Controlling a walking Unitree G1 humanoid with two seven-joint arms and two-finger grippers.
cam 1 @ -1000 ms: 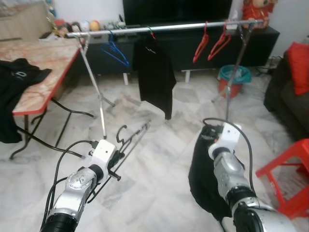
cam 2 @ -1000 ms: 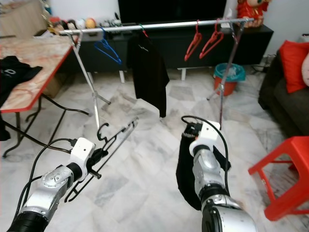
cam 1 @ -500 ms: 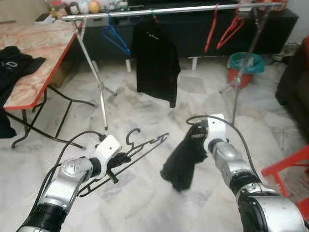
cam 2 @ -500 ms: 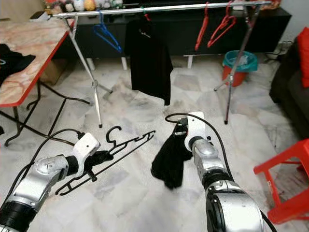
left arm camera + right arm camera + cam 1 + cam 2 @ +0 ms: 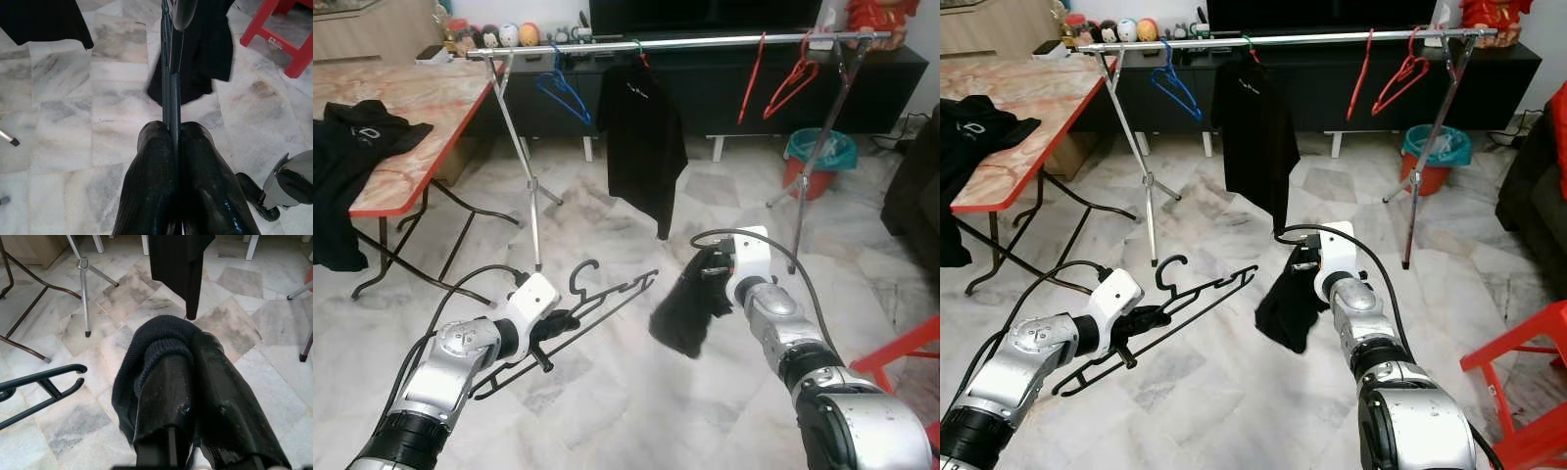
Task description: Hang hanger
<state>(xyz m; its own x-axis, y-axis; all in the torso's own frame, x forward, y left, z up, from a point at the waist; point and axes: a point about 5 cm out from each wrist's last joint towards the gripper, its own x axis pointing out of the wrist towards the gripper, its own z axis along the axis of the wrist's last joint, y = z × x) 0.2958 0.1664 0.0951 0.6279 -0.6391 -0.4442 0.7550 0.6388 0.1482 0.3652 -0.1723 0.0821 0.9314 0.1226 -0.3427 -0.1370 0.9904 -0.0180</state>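
Two grippers are up in front of you over the marble floor [image 5: 607, 392]. Your left gripper [image 5: 1144, 320] has its jaws pinched tight on a black hanger [image 5: 1185, 299], which points forward and to the right with its hook up, clear of the floor. Your right gripper [image 5: 710, 264] has its jaws closed on a bunched black garment [image 5: 690, 308] that dangles just beside the hanger's far tip.

Since a second ago the garment has swung up from hanging straight down beside the right arm to a bundle held out toward the hanger; in the last half second both arms have barely moved, and the camera has tilted up, so more of the rail shows.

From left to right, you see a red-edged table [image 5: 406, 108] with black clothing [image 5: 352, 147] draped over it, then the silver clothes rail [image 5: 675, 43] on tripod legs, carrying a blue hanger [image 5: 563, 93], a hung black shirt [image 5: 644, 147] and red hangers [image 5: 783, 83]. Behind the rail stands a dark TV cabinet [image 5: 724, 88]; further right are a teal and orange bin [image 5: 815, 162] and a red stool [image 5: 906, 362].
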